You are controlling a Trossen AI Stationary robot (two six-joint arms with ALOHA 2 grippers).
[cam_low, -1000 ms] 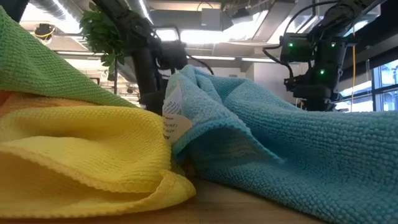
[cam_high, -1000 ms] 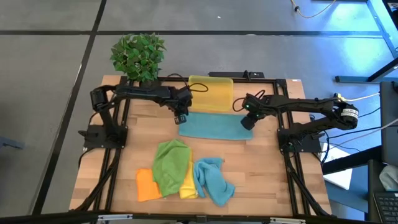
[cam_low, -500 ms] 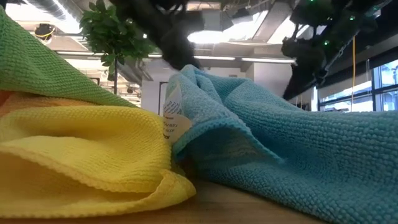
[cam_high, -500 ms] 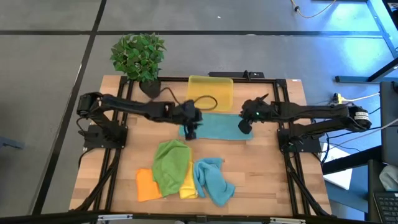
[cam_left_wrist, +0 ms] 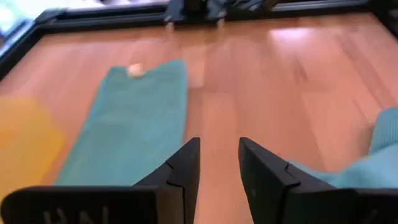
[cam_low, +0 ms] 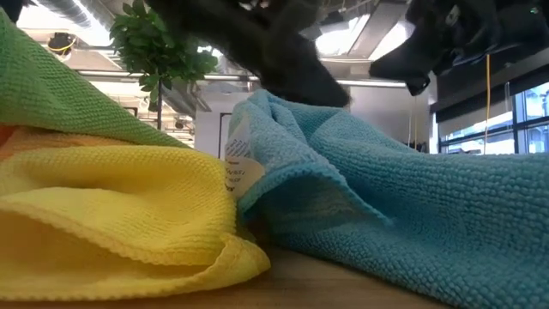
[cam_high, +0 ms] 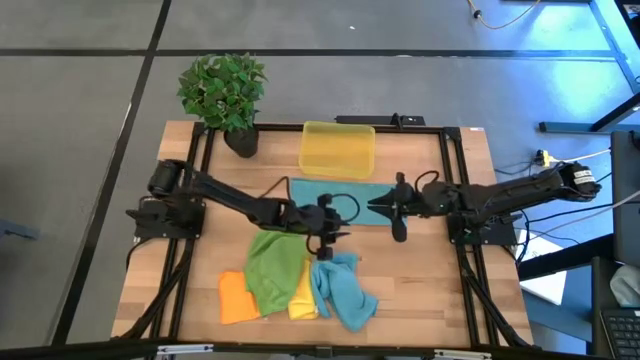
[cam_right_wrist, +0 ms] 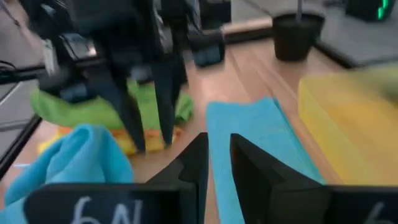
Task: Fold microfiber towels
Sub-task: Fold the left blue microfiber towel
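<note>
1. High view: the folded teal towel (cam_high: 335, 197) lies flat mid-table, just in front of the yellow bin (cam_high: 338, 150). The left gripper (cam_high: 328, 236) hangs between it and the loose pile: green towel (cam_high: 274, 266), orange towel (cam_high: 235, 298), crumpled blue towel (cam_high: 343, 288).
2. Low view: the yellow towel (cam_low: 111, 202) and blue one fill the front, arms just dark blurs above.
3. Left wrist view: fingers (cam_left_wrist: 183, 169) parted, nothing between them, bare wood below.
4. Right wrist view: right gripper (cam_right_wrist: 219, 163) has a narrow gap, holding nothing, over the teal towel's edge.

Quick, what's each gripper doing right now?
Left gripper: open, holding nothing.
Right gripper: narrowly open, holding nothing.
</note>
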